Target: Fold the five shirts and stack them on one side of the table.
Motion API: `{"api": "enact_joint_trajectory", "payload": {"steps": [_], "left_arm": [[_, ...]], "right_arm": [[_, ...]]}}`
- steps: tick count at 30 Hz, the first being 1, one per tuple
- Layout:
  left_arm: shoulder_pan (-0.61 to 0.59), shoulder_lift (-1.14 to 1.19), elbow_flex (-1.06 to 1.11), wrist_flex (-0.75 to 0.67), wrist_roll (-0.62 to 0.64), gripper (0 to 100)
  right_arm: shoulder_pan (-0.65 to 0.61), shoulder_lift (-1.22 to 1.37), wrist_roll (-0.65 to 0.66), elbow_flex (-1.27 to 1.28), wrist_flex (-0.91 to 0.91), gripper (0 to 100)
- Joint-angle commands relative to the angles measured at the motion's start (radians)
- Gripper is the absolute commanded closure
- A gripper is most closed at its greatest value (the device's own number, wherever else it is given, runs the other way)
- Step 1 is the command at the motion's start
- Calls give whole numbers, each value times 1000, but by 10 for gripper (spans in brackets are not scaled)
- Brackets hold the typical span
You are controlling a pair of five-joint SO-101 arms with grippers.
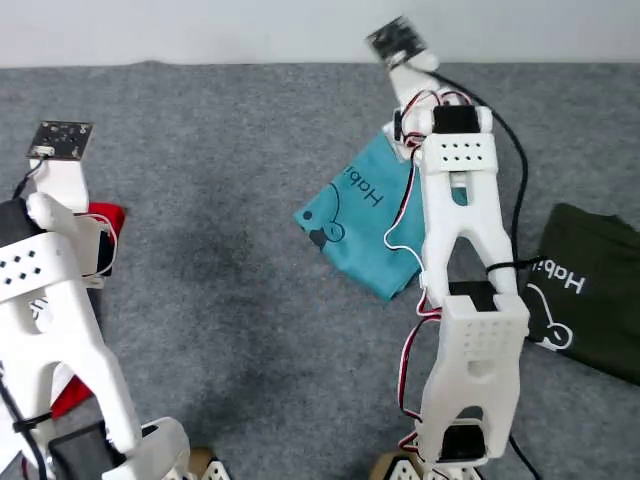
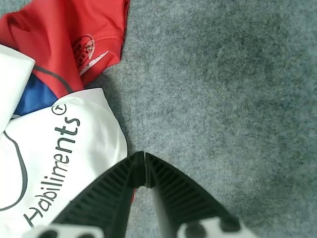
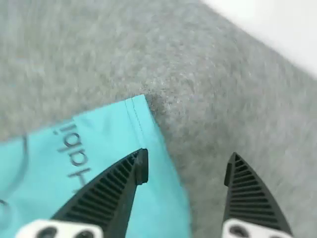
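Note:
A folded teal shirt [image 1: 365,225] lies on the grey table [image 1: 230,250], right of centre. My right arm [image 1: 460,200] stretches over it. My right gripper [image 3: 188,168] hangs open above the far corner of the teal shirt [image 3: 84,163], one finger over the cloth, the other over bare table. At the left edge, a red shirt [image 2: 64,39], a blue shirt [image 2: 32,96] and a white shirt [image 2: 54,148] lie overlapped. My left gripper [image 2: 143,168] is shut and holds nothing, at the white shirt's edge. The left arm [image 1: 50,290] covers most of that pile.
A dark green shirt [image 1: 590,290] lies at the right edge of the table, partly out of frame. A white wall [image 1: 250,30] borders the far side. Bare grey felt spreads between the two arms.

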Motion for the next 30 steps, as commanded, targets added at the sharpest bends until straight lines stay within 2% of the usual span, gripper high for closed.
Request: {"api": "enact_joint_trajectory", "payload": {"steps": [1, 6, 12, 14, 17, 19, 30], "left_arm": [[-3, -43, -2, 12, -8, 995], [-3, -38, -2, 32, -8, 995], [-3, -43, 31, 32, -8, 995], [-3, -43, 47, 32, -8, 995], [-3, -43, 62, 31, -8, 995], [-3, -43, 65, 29, -8, 995], [-8, -44, 65, 32, -8, 995]], "right_arm": [[-12, -114, -247, -55, 76, 741], [-13, -168, -546, -55, 225, 740], [-76, -185, -853, -55, 421, 738], [-97, -173, -967, -49, 481, 711], [-119, -127, -1082, -43, 538, 616], [-125, -81, -1122, -41, 539, 577], [-119, 165, -1135, -43, 355, 575]]}}
